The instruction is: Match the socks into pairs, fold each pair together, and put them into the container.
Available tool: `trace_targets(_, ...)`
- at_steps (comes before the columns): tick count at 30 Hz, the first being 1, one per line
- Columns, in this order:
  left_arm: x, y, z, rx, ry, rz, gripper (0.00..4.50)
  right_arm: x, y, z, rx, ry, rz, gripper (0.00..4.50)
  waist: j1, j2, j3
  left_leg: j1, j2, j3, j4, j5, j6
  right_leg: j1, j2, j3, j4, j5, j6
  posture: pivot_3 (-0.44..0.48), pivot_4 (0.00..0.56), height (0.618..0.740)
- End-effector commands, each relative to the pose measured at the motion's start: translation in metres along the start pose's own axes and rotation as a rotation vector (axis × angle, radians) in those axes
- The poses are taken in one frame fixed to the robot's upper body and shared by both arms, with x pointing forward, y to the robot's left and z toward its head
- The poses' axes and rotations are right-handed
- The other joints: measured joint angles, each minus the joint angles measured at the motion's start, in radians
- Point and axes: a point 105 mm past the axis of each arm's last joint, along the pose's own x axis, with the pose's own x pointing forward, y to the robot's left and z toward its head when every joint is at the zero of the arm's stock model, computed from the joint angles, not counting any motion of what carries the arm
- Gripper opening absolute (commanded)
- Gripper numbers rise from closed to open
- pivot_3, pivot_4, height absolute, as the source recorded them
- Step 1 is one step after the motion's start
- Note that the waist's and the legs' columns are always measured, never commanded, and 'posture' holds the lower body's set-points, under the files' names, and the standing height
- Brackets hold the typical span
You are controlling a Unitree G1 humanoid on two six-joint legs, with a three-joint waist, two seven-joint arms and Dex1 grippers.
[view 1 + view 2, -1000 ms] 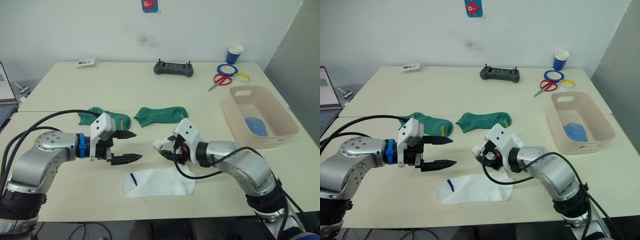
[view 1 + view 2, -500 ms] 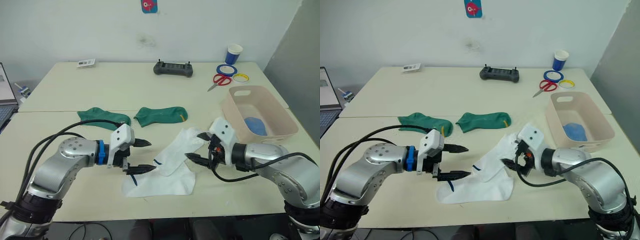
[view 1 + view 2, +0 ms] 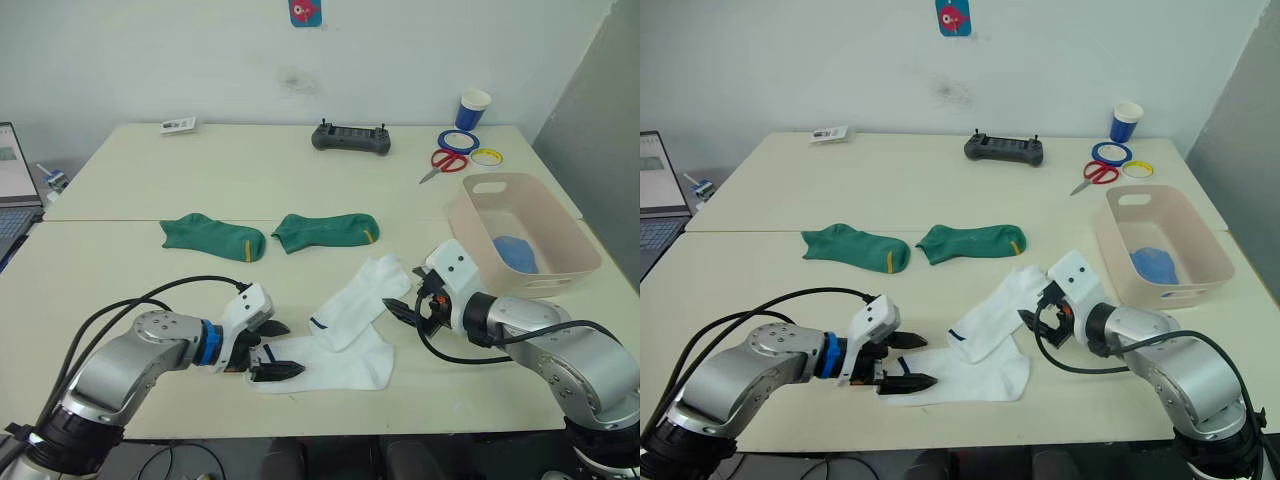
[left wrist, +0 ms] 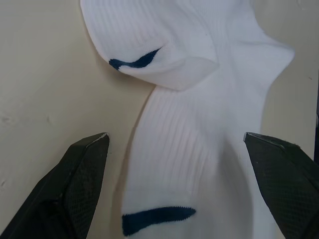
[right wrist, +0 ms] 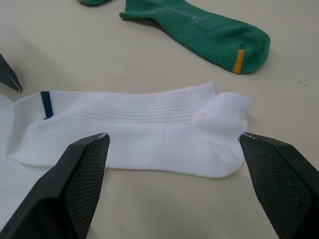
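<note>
1. Both grippers' fingers stand wide apart and hold nothing: the left gripper [image 3: 268, 352] straddles the toe end of the lower white sock [image 3: 335, 366], and the right gripper [image 3: 410, 298] sits just beside the heel of the upper white sock [image 3: 358, 300].
2. That upper sock lies slantwise across the lower one, so a fold made now would likely come out uneven.
3. A pinch at the toe may catch one layer alone, or drag both socks askew on the worktop [image 3: 250, 180].
4. Two green socks [image 3: 212, 235] lie beyond; the container [image 3: 560, 262] at the right holds something blue.
</note>
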Motion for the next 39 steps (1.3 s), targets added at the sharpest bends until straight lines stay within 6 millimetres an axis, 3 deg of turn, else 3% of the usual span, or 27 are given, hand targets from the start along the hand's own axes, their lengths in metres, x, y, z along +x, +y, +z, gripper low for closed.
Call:
trace_targets(1, 0.006, -0.003, 0.019, -0.058, -0.068, 0.014, 4.5, -0.004, -0.002, 0.012, -0.042, -0.053, -0.026, 4.45, 0.004, 0.0, 0.0, 0.0, 0.0, 0.0, 0.0, 0.0, 0.0, 0.0, 0.0, 0.0, 0.0, 0.0, 0.0, 0.0, 0.15, 0.74)
trace_targets(7, 0.012, 0.007, 0.031, -0.171, -0.094, 0.068, 4.5, -0.004, 0.0, 0.013, -0.045, -0.057, -0.02, 4.45, 0.005, 0.0, 0.0, 0.0, 0.0, -0.001, 0.0, 0.0, 0.0, 0.0, 0.0, 0.0, 0.0, 0.0, 0.0, 0.0, 0.15, 0.74)
trace_targets(12, 0.022, 0.0, 0.024, -0.204, -0.046, 0.041, 4.5, -0.003, 0.0, 0.015, -0.035, -0.075, -0.02, 4.45, 0.004, 0.0, 0.0, 0.0, 0.0, 0.0, 0.0, 0.0, 0.0, 0.0, 0.0, 0.0, 0.0, 0.0, 0.0, 0.0, 0.15, 0.74)
trace_targets(15, 0.025, -0.003, 0.017, -0.231, -0.01, 0.02, 3.87, -0.004, 0.002, 0.017, -0.03, -0.088, 0.001, 4.5, 0.005, 0.0, 0.0, 0.0, 0.0, -0.001, 0.0, 0.0, 0.0, 0.0, 0.0, 0.0, 0.0, 0.0, 0.0, 0.0, 0.15, 0.74)
trace_targets(21, 0.033, -0.001, 0.016, -0.248, -0.014, 0.027, 2.06, 0.001, -0.016, 0.013, -0.008, -0.081, -0.068, 4.5, 0.006, 0.0, 0.0, 0.001, -0.001, 0.0, 0.0, 0.0, 0.0, 0.0, -0.001, 0.0, 0.0, 0.0, 0.0, 0.0, 0.15, 0.74)
trace_targets(27, 0.036, -0.002, 0.016, -0.242, -0.021, 0.025, 0.17, 0.031, -0.049, 0.008, 0.093, -0.1, -0.197, 4.5, 0.004, 0.0, 0.0, 0.001, -0.001, 0.001, 0.0, 0.0, 0.0, 0.0, -0.001, 0.001, 0.0, 0.001, 0.0, 0.0, 0.15, 0.74)
trace_targets(31, 0.035, 0.0, 0.016, -0.231, -0.022, 0.032, 0.04, 0.057, -0.065, -0.002, 0.19, -0.094, -0.225, 4.5, 0.004, 0.0, 0.0, 0.002, 0.0, 0.001, 0.0, 0.0, 0.0, 0.0, 0.0, 0.001, 0.001, 0.003, -0.005, 0.0, 0.15, 0.74)
trace_targets(35, 0.034, 0.003, 0.018, -0.221, -0.029, 0.046, 0.04, 0.073, -0.066, -0.01, 0.233, -0.082, -0.189, 4.5, 0.004, 0.0, 0.0, 0.002, -0.001, 0.001, 0.0, 0.0, 0.0, 0.0, 0.0, 0.001, 0.0, 0.004, -0.006, 0.0, 0.15, 0.74)
trace_targets(39, 0.029, 0.007, 0.016, -0.204, -0.028, 0.063, 0.0, 0.079, -0.055, -0.014, 0.234, -0.074, -0.121, 3.59, 0.004, 0.0, 0.0, 0.002, -0.001, 0.001, -0.001, 0.0, 0.0, 0.0, 0.0, 0.001, 0.0, 0.004, -0.006, 0.0, 0.15, 0.74)
